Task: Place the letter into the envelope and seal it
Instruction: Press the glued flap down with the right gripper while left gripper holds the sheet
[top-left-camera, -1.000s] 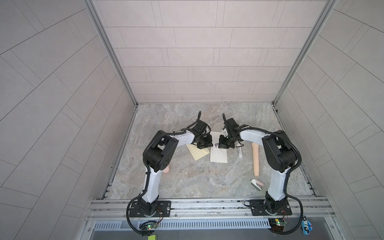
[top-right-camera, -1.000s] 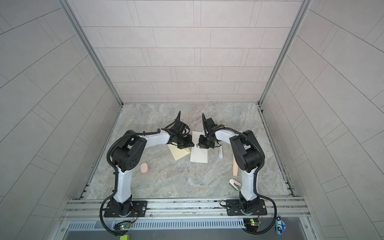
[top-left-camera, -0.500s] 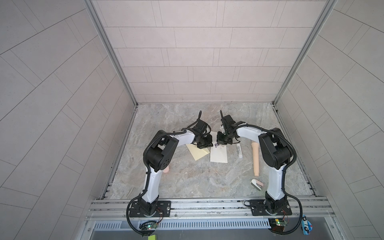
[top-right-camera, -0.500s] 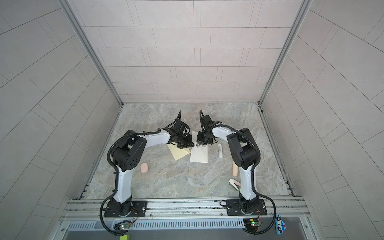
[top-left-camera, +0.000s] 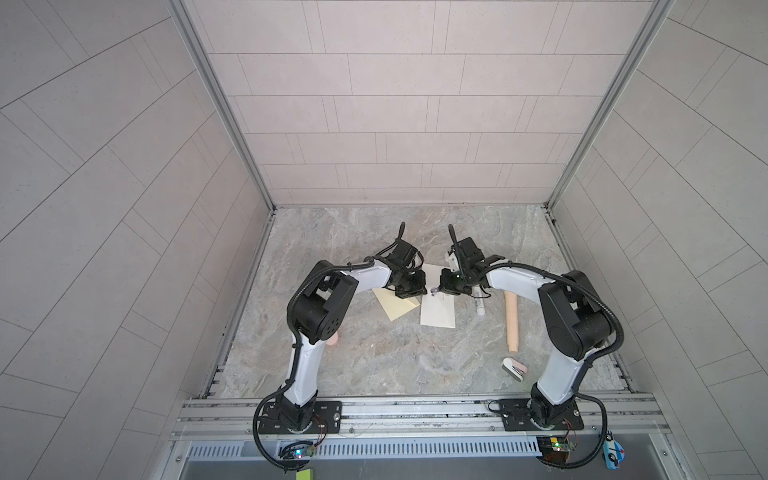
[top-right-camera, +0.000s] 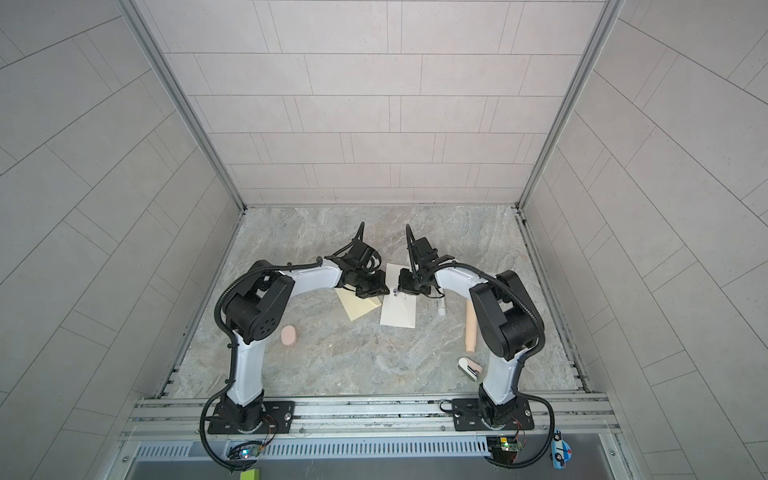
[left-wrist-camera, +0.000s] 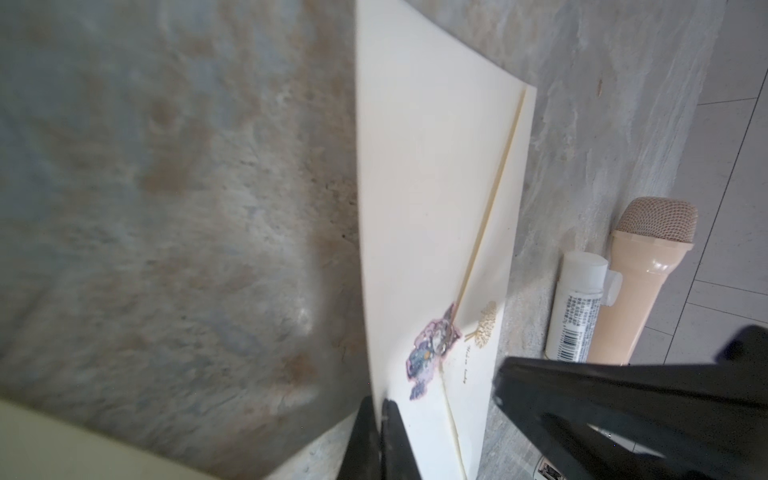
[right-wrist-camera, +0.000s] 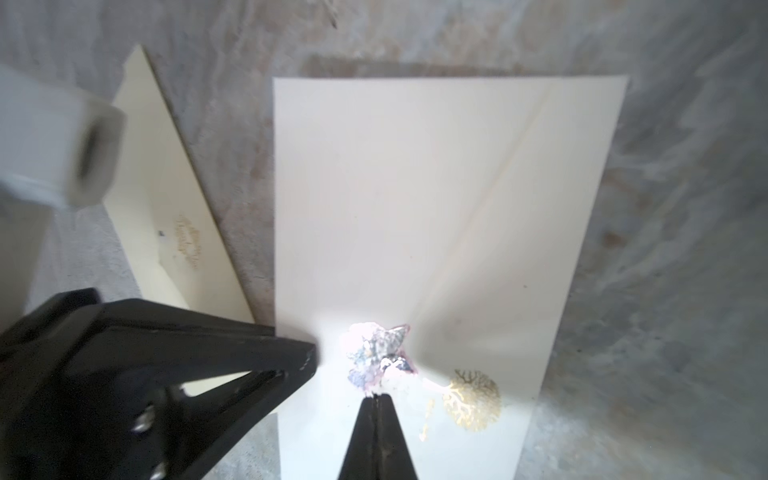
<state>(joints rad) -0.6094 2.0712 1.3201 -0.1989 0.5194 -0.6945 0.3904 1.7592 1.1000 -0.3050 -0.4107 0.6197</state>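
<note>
I'm seeing the right gripper (right-wrist-camera: 376, 398) with its jaws pressed together and nothing between them. Its tip is sitting at the edge of the iridescent sticker (right-wrist-camera: 376, 357) on the envelope (right-wrist-camera: 415, 187). Glare is washing that spot out, so I'm not telling whether it is touching. The left gripper (left-wrist-camera: 381, 405) is closed too, with its tip lying right at the envelope's long edge. Whether it is pinching that edge or only resting against it, I cannot tell.

In both top views the envelope (top-left-camera: 438, 311) is lying on the marble tabletop (top-left-camera: 374, 365) between the two grippers, part of its middle covered by the right one. Its pointed flap is lying folded down, the tip ending at the sticker, beside a gold tree print (right-wrist-camera: 471, 399). The letter is not showing in any view.

The pale yellow paper (top-right-camera: 359, 305) is lying just beside the envelope, partly under the left gripper. A blurred white block (right-wrist-camera: 54, 153) is crowding one corner of the right wrist view, too soft to identify. A white tube (left-wrist-camera: 577, 307) and a peach toy microphone (left-wrist-camera: 636, 282) are lying side by side beyond the envelope, both cut off by the right gripper.
</note>
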